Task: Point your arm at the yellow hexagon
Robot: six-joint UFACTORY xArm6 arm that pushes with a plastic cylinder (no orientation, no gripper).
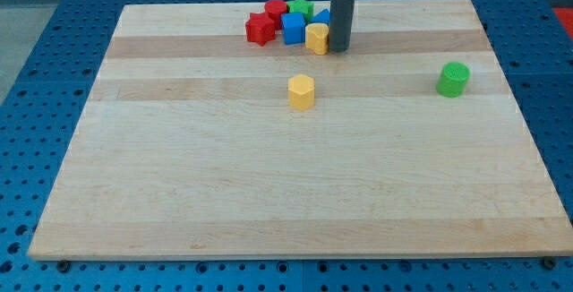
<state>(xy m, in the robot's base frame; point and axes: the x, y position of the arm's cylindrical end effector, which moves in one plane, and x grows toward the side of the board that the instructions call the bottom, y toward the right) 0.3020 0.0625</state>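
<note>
Starting at the view's left of the wooden board [179, 193], there is a cluster near the top edge: a red star-like block [260, 29], a red cylinder [276, 9] behind it, a blue block [294, 28], a green star [300, 6] — and a yellow block [317, 38] whose shape is hard to settle from here. Another blue block [323, 16] peeks out beside the rod, mostly hidden.

The tip [339, 48] sits touching, or all but touching, that yellow block's right side. It is a bare rod, holding nothing, and its upper part is cut off by the frame's top.

Now the target: the yellow hexagon [302, 91] stands alone, down and slightly left of the tip, clearly apart from the cluster. So the likely move is toward the view's bottom-left — the path looks open.

Far right, a green cylinder [453, 79], well apart from everything.
</note>
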